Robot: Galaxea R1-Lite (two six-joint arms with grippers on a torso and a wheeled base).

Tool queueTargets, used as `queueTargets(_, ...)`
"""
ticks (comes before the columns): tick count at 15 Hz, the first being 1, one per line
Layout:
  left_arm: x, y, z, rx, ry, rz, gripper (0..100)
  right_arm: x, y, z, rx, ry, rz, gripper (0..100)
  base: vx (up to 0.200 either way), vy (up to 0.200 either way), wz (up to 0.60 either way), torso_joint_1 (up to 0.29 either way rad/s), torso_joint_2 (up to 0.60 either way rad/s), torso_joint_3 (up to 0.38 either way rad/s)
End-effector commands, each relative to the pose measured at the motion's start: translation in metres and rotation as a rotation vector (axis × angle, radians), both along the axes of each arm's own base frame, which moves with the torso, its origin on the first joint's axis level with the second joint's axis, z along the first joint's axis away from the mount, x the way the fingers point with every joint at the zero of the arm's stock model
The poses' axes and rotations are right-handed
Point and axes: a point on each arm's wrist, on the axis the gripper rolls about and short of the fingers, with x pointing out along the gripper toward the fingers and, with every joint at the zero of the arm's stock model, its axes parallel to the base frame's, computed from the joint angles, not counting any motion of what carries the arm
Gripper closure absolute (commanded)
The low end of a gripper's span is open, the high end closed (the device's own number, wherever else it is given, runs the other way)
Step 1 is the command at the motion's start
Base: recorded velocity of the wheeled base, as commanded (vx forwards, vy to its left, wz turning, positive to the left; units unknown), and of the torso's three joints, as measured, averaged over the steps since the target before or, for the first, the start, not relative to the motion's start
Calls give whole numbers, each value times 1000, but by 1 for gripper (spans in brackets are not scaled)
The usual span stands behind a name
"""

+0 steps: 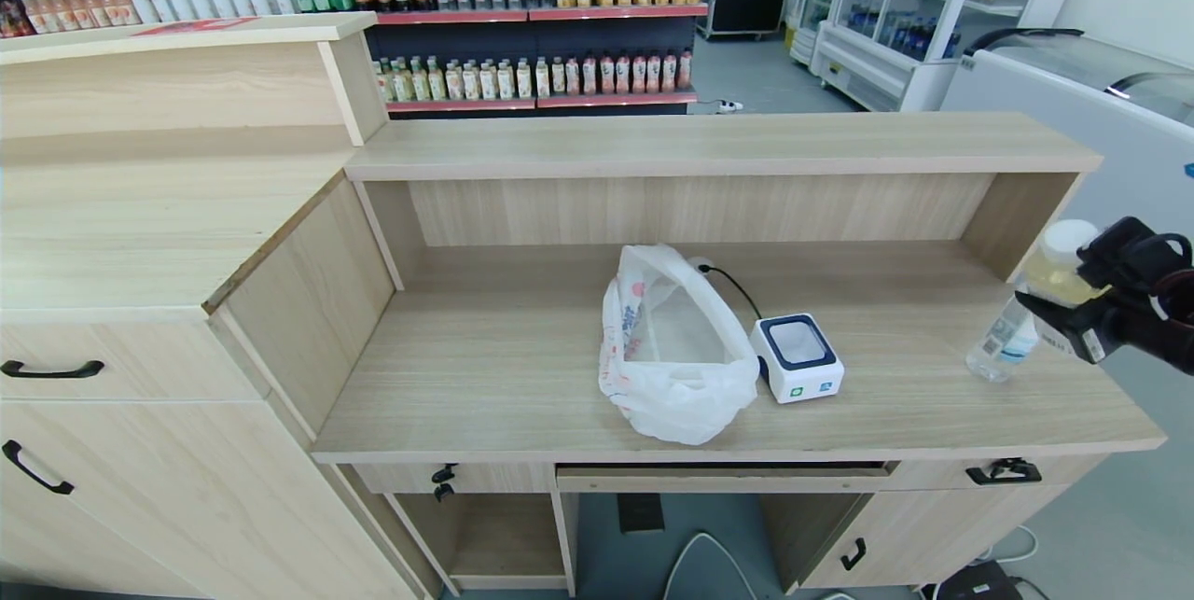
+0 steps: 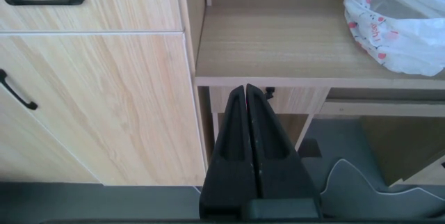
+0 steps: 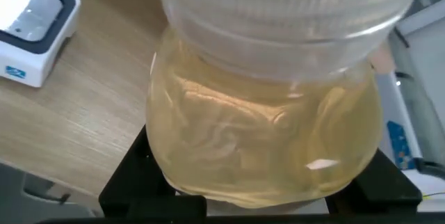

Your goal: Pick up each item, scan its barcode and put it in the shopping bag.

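Note:
My right gripper (image 1: 1073,315) is shut on a clear bottle (image 1: 1026,311) of pale yellow drink with a white cap, held tilted above the right end of the wooden counter (image 1: 504,367). In the right wrist view the bottle (image 3: 264,133) looms large between the dark fingers. A white plastic shopping bag (image 1: 667,343) stands open at the counter's middle, with the white and blue barcode scanner (image 1: 798,357) touching its right side; the scanner (image 3: 28,33) lies well left of the bottle. My left gripper (image 2: 248,140) is shut and empty, low in front of the cabinet, left of the bag (image 2: 400,19).
A raised shelf (image 1: 718,143) runs over the counter's back. A taller cabinet with black-handled drawers (image 1: 51,369) stands at the left. The scanner's black cable (image 1: 732,287) trails toward the back. Shelves of bottles and glass-door fridges fill the room behind.

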Motion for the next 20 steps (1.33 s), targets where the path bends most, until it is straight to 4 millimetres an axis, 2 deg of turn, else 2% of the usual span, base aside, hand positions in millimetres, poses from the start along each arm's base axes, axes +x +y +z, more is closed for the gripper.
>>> queueTargets(1, 0, 0, 0, 0, 0, 1, 100, 8, -5, -9, -22, 3, 2, 100, 0, 0, 0, 0, 0, 0)
queueTargets(4, 0, 0, 0, 0, 0, 1, 100, 15, -4, -9, -54, -49, 89, 100, 0, 0, 400, 2, 5, 2)
queueTargets(5, 0, 0, 0, 0, 0, 1, 100, 18, -5, -12, -125, -74, 121, 100, 0, 0, 600, 2, 2, 2)
queueTargets(10, 0, 0, 0, 0, 0, 1, 100, 42, 17, -19, -192, -184, 248, 100, 0, 0, 600, 1, 5, 1)
queueTargets(11, 0, 0, 0, 0, 0, 1, 100, 52, 24, -23, -215, -213, 318, 100, 0, 0, 600, 12, 12, -7)
queueTargets(14, 0, 0, 0, 0, 0, 1, 100, 62, 30, -32, -223, -209, 354, 100, 0, 0, 0, 0, 0, 0)
queueTargets(18, 0, 0, 0, 0, 0, 1, 100, 63, 30, -48, -257, -182, 375, 100, 0, 0, 0, 0, 0, 0)
queueTargets(20, 0, 0, 0, 0, 0, 1, 100, 58, 24, -51, -282, -166, 359, 100, 0, 0, 0, 0, 0, 0)
